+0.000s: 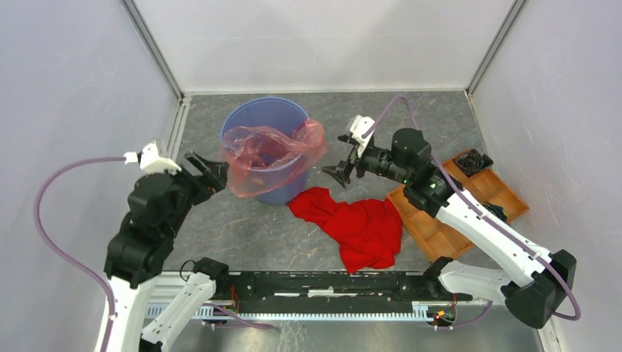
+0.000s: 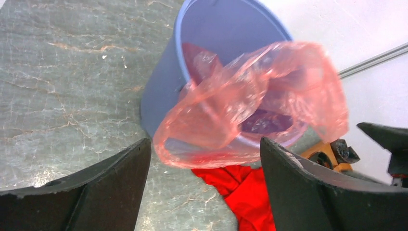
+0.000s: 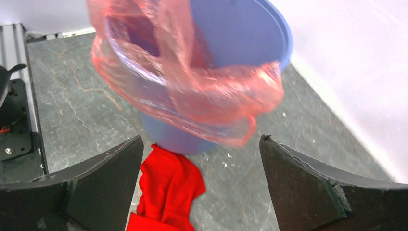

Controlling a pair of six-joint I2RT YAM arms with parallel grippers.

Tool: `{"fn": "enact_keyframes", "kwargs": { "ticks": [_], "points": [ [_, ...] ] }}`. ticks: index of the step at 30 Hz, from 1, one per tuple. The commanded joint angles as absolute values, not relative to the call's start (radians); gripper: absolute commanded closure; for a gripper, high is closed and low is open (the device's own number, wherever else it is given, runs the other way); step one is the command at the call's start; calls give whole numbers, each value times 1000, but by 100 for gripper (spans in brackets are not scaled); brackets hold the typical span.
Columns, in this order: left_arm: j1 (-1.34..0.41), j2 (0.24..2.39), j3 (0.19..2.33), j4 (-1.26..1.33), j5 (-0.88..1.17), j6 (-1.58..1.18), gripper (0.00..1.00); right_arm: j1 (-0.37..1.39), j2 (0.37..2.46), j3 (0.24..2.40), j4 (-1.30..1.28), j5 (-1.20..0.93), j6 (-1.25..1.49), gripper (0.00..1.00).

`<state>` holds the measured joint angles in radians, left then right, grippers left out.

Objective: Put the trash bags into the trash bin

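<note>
The round blue trash bin (image 1: 258,117) stands at the back middle of the table. A translucent red-orange trash bag (image 1: 264,158) lies partly inside it and hangs over its near rim and front wall. The bag (image 2: 250,101) and bin (image 2: 226,29) show in the left wrist view, and the bag (image 3: 192,91) and bin (image 3: 240,33) in the right wrist view. My left gripper (image 1: 208,173) is open and empty just left of the bin. My right gripper (image 1: 342,167) is open and empty just right of it.
An opaque red cloth (image 1: 356,224) lies on the grey table in front of the bin, to the right. An orange-brown compartment tray (image 1: 440,235) with small dark items sits at the right. White walls enclose the table on three sides.
</note>
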<state>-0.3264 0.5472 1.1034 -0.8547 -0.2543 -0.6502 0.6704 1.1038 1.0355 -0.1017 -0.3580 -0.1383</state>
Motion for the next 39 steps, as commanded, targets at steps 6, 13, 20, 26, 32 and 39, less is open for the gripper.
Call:
{"fn": "enact_keyframes", "kwargs": {
  "ticks": [6,13,20,26,32,39],
  "points": [
    [-322,854,1416,-967,-199,-570,0,981,1244,1164,38,186,-329,2],
    [-322,843,1386,-964,-210,-553,0,1025,1302,1190,119,332,-410,20],
    [-322,843,1279,-927,-256,-527,10,1018,1380,1267,140,347,-384,55],
    [-321,894,1278,-867,-278,-487,26,933,1445,1362,115,205,-259,95],
    [-314,934,1285,-823,-260,-467,36,803,1524,1478,70,3,-120,100],
    [-311,953,1317,-810,-338,-436,68,727,1622,1578,71,-171,-33,100]
  ]
}}
